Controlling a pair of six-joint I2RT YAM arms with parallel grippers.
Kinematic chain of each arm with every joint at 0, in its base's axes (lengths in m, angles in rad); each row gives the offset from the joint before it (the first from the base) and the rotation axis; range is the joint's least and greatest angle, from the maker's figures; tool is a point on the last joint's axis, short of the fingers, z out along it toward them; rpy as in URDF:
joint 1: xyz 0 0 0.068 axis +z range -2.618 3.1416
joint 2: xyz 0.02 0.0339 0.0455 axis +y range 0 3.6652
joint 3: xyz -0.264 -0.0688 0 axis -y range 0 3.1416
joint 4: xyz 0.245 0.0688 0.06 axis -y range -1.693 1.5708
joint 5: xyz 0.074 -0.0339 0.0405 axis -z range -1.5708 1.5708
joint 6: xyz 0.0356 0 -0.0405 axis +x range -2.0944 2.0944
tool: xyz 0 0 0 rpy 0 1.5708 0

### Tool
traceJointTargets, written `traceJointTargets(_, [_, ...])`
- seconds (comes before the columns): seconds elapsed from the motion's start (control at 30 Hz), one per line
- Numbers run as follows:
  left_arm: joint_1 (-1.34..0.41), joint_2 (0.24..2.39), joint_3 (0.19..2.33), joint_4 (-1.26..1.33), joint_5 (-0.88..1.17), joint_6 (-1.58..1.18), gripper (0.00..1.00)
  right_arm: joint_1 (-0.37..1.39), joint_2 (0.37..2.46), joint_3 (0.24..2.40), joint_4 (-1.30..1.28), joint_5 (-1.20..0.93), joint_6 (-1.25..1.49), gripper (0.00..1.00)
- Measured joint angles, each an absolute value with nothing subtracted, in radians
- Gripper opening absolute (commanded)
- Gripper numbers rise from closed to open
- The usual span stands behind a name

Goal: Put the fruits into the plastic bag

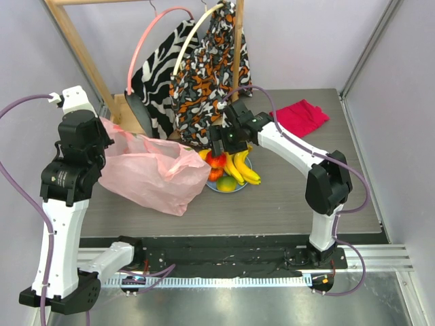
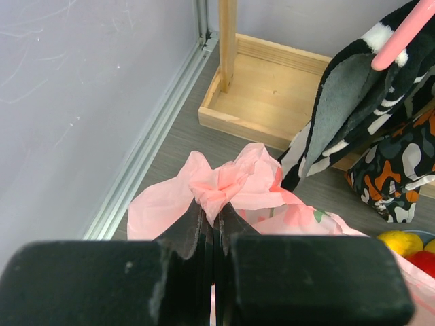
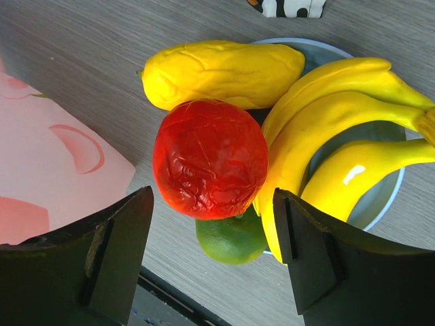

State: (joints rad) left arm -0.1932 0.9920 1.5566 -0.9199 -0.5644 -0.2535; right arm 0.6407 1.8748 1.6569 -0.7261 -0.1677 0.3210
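The pale-pink plastic bag (image 1: pixel 156 173) lies on the table's left side. My left gripper (image 2: pixel 212 207) is shut on a bunched edge of the bag (image 2: pixel 231 180) and holds it up; it also shows in the top view (image 1: pixel 102 139). My right gripper (image 3: pixel 212 204) is open, its jaws spread on either side of the red apple (image 3: pixel 207 156), just above it. On the blue plate (image 3: pixel 380 204) also lie yellow bananas (image 3: pixel 326 136), a yellow wrinkled fruit (image 3: pixel 224 71) and a green round fruit (image 3: pixel 228 238). In the top view the right gripper (image 1: pixel 219 151) hovers over the red apple.
A wooden rack base (image 2: pixel 272 88) stands behind the bag. An orange-and-black garment (image 1: pixel 207 75) and a zebra-print garment (image 1: pixel 160 75) hang just behind the plate. A folded red cloth (image 1: pixel 302 115) lies at the back right. Walls close both sides.
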Motion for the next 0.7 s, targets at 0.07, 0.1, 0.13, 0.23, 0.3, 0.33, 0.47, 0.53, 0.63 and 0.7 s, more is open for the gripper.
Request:
traceJointTargets(0.07, [-0.193,0.992,1.557,-0.917,-0.564,-0.252,0.0,0.643,1.885,1.657,-0.726,-0.168,0.321,0.8])
traceJointTargets(0.1, [-0.193,0.992,1.557,-0.917,-0.564,-0.251,0.0,0.645,1.888,1.657,-0.726,-0.168,0.321,0.8])
traceJointTargets(0.13, [-0.193,0.991,1.557,-0.916,-0.564,-0.25,0.0,0.646,1.892,1.657,-0.725,-0.168,0.321,0.81])
traceJointTargets(0.23, [-0.193,0.988,1.555,-0.917,-0.564,-0.25,0.0,0.648,1.903,1.657,-0.723,-0.17,0.321,0.81])
traceJointTargets(0.3, [-0.193,0.986,1.552,-0.917,-0.564,-0.25,0.0,0.648,1.909,1.657,-0.719,-0.176,0.322,0.81])
traceJointTargets(0.33, [-0.193,0.984,1.551,-0.916,-0.564,-0.25,0.0,0.648,1.912,1.657,-0.717,-0.18,0.324,0.82])
traceJointTargets(0.47, [-0.193,0.982,1.546,-0.916,-0.564,-0.25,0.0,0.649,1.918,1.657,-0.71,-0.189,0.326,0.84])
traceJointTargets(0.53, [-0.193,0.981,1.546,-0.916,-0.564,-0.251,0.0,0.649,1.92,1.657,-0.71,-0.192,0.327,0.86])
traceJointTargets(0.63, [-0.193,0.981,1.545,-0.916,-0.563,-0.251,0.0,0.649,1.921,1.657,-0.708,-0.194,0.329,0.86])
traceJointTargets(0.7, [-0.193,0.981,1.545,-0.916,-0.563,-0.251,0.0,0.649,1.922,1.657,-0.707,-0.194,0.329,0.87])
